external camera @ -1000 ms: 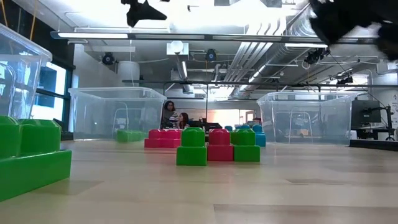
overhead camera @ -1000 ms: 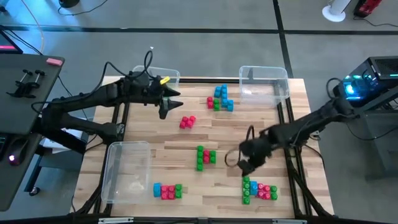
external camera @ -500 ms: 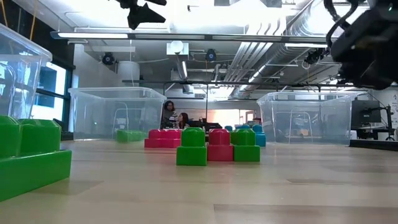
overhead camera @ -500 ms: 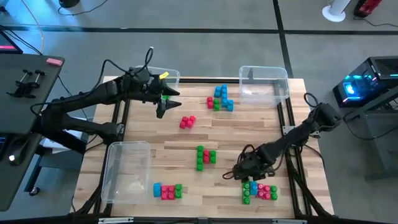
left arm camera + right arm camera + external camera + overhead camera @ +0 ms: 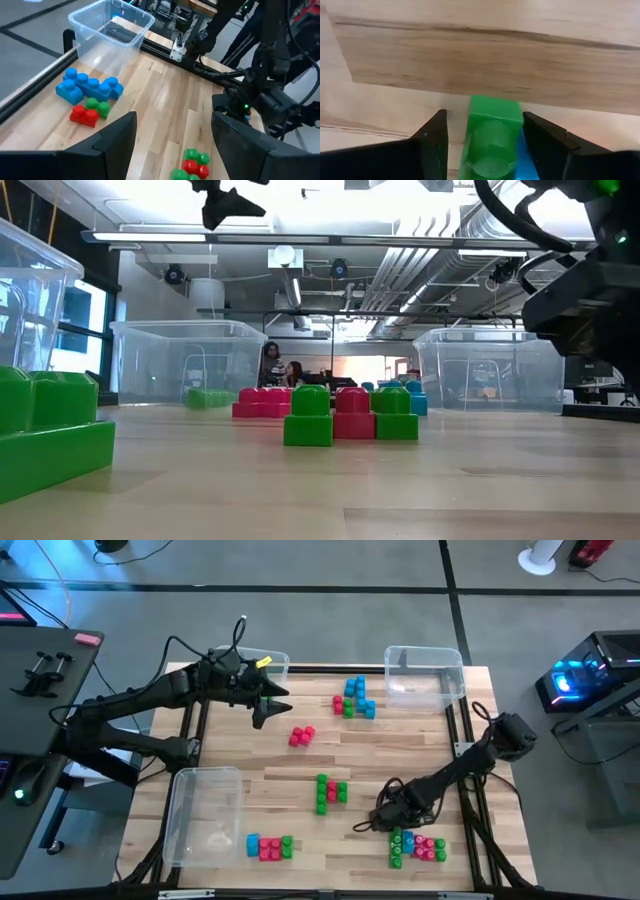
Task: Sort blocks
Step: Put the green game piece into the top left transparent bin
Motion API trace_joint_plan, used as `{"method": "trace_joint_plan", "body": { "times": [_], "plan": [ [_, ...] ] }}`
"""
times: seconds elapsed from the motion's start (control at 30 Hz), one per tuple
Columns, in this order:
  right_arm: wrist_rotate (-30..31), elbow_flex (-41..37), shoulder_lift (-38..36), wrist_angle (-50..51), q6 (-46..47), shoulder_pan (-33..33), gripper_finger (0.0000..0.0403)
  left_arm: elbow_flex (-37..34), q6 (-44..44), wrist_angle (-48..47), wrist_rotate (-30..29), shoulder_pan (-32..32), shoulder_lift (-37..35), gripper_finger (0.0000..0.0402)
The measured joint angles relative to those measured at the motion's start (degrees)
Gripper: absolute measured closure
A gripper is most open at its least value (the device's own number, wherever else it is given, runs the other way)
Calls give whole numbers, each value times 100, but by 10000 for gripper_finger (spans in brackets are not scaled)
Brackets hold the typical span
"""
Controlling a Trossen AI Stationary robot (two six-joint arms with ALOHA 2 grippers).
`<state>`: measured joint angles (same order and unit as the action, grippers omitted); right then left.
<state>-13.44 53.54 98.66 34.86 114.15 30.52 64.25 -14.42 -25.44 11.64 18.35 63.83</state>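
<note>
Straddling a green block at the front cluster

Reaching low over the wooden surface [image 5: 420, 750], the right hand [image 5: 385, 821] had its fingers [image 5: 431, 145] spread to either side of a green block [image 5: 492, 135] at the edge of the front-right cluster [image 5: 418, 845], not clamped on it. The left hand [image 5: 262, 712] hung open above the far-left corner, beside a clear bin [image 5: 262, 662]. Other blocks [image 5: 353, 698] lay scattered mid-surface.

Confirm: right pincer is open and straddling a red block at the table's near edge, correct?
Not red. The right wrist view shows the open right pincer straddling a green block, part of the cluster near the table's front edge in the high view.
</note>
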Motion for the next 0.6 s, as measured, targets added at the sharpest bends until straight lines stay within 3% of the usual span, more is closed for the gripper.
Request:
{"method": "trace_joint_plan", "body": {
  "times": [0.17,0.43,0.6],
  "plan": [
    [43,13,90,-112,-2,68,240,0,-52,3,7,-167,0,158],
    [260,96,116,-92,-271,90,386,-4,-191,701,53,-356,-167,158],
    [534,565,97,466,-970,1,383,-2,-113,1497,90,-285,-690,158]
  ]
}}
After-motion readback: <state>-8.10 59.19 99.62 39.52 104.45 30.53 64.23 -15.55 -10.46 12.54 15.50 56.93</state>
